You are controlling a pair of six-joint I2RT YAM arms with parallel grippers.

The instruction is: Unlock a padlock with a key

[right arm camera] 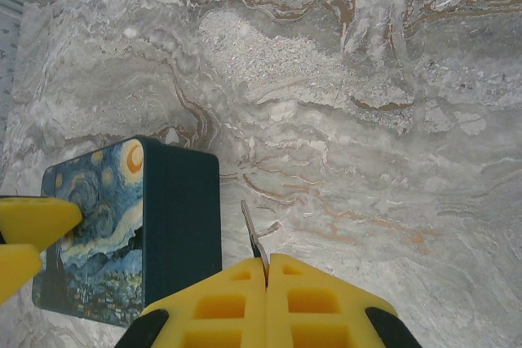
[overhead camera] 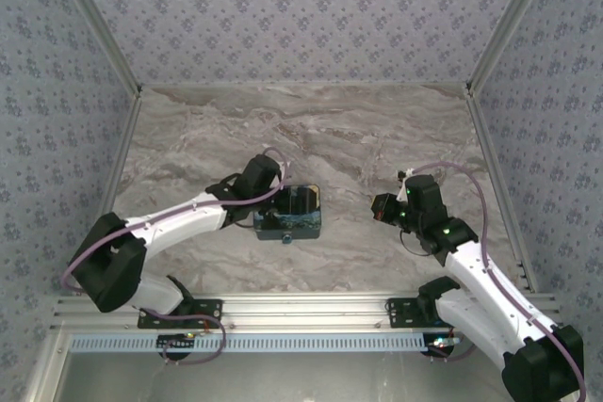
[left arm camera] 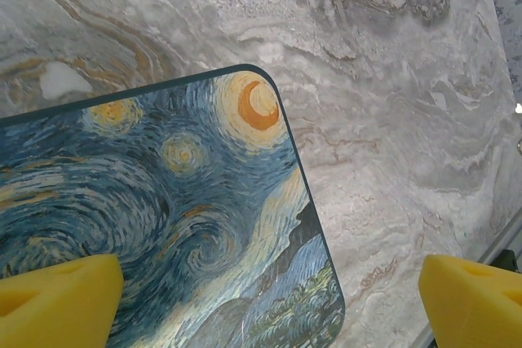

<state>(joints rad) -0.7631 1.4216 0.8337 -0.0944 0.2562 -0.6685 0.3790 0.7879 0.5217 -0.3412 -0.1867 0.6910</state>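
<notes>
Right wrist: the right gripper (right arm camera: 267, 265) pinches the key (right arm camera: 252, 230). Open, the left gripper (left arm camera: 265, 303) hovers above the box (left arm camera: 163, 201); next, the key tip must find the padlock (overhead camera: 286, 237).

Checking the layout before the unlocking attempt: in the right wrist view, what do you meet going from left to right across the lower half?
left gripper's fingers → starry-night painted box → key, sticking out of the shut right gripper
</notes>
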